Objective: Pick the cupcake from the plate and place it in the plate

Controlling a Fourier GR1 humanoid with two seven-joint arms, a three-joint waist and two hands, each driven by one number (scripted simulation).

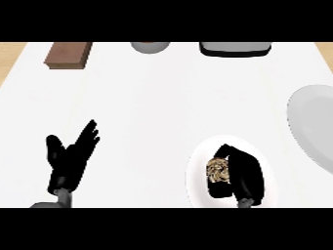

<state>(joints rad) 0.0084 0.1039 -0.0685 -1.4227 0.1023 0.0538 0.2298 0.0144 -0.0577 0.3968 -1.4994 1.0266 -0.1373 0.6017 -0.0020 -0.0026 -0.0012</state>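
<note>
Left robot hand (72,156), open, at rest, fingers up, low left over bench (161,97); right robot hand (247,176), curled round cupcake (218,171) on small white plate (201,156): grasp step, apparently, next calling for lift and carry rightward to large grey plate (320,127).

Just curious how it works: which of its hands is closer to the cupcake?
Right. The right hand is curled round the cupcake at the white plate. The left hand rests open, fingers up, well off to the cupcake's left.
</note>
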